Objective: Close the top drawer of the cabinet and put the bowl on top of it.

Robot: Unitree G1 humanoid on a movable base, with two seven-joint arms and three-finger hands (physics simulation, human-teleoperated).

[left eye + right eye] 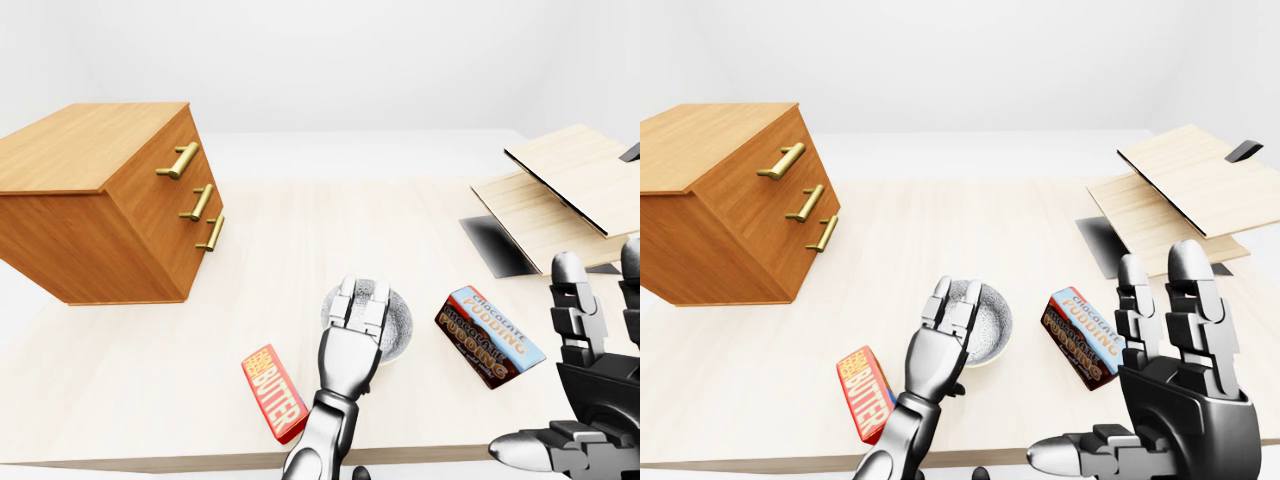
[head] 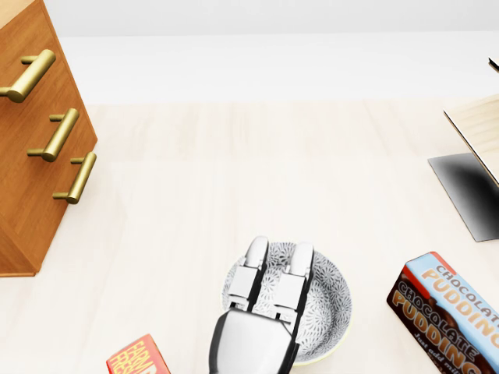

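A grey patterned bowl [image 2: 321,305] sits on the pale table near the bottom of the head view. My left hand [image 2: 278,261] lies over its left half with fingers stretched flat and open; the fingertips [image 2: 257,251] reach just past the far rim, and the thumb is hidden. The wooden cabinet [image 1: 98,205] stands at the left, well apart from the hand. Its three brass handles line up, and the top drawer [image 1: 180,160] looks flush with the front. My right hand [image 1: 1168,320] is raised at the bottom right of the right-eye view, open and holding nothing.
A chocolate pudding box [image 2: 449,313] lies right of the bowl. A red butter box [image 1: 273,392] lies to the bowl's left, near the table's edge. Stacked wooden boards [image 1: 560,190] lie at the right, over a dark patch [image 2: 470,193].
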